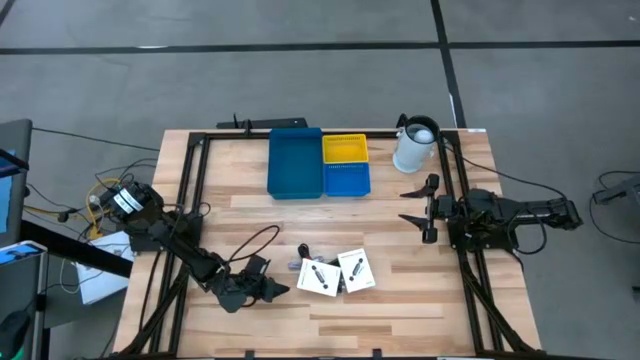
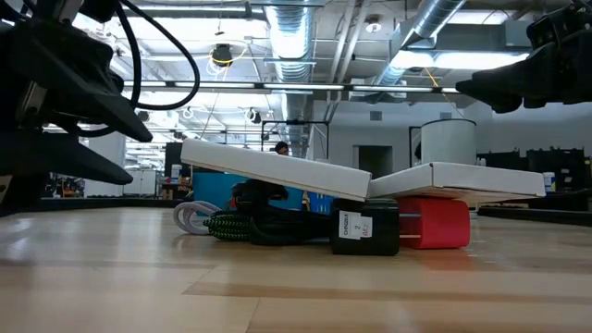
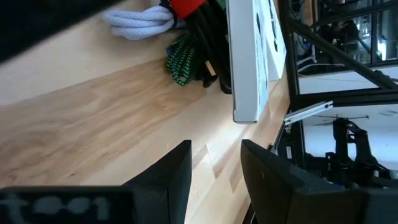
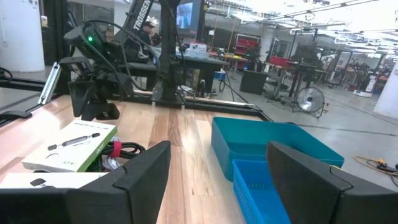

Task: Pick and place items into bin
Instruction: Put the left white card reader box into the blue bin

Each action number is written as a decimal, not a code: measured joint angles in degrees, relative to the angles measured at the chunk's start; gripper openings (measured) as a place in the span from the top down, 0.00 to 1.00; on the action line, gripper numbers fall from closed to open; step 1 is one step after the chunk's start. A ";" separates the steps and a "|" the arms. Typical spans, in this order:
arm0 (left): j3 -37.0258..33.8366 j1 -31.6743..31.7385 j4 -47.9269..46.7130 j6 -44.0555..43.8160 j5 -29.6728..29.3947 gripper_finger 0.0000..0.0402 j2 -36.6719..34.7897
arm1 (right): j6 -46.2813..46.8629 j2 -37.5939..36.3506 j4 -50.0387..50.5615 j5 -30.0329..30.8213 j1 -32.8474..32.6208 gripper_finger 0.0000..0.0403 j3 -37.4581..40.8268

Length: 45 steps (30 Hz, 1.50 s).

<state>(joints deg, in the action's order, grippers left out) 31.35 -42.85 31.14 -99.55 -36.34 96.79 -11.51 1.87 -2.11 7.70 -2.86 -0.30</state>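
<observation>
Wooden bench, contents from left to right. One left gripper, low over the bench just beside the pile, jaws spread and holding nothing. One pile of items near the bench's front middle: two white cards, tilted, lying side by side on top of the rest; coiled cables under them, one white, one green, at least one black; one black block and one red block touching each other beneath the cards. Behind the pile, well apart: one blue bin, then one yellow tray above one smaller blue tray. One white jug at the back right. One right gripper, raised near the right edge, jaws spread, empty.
</observation>
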 joint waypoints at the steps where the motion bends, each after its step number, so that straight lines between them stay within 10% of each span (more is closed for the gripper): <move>1: 0.00 0.00 -0.06 0.25 -0.13 0.67 -0.01 | 0.00 0.00 0.00 0.01 0.00 0.35 0.02; 18: 0.33 0.06 -0.12 -3.24 0.02 0.34 -0.02 | -0.02 0.00 0.00 0.00 0.00 0.35 0.00; 45: 5.05 4.95 -6.17 -1.50 4.17 0.33 -0.06 | -0.01 0.00 0.00 0.02 0.00 0.35 0.00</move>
<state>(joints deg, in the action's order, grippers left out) 36.40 -37.90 24.97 -101.06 -32.16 96.73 -11.52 1.87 -2.11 7.72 -2.85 -0.30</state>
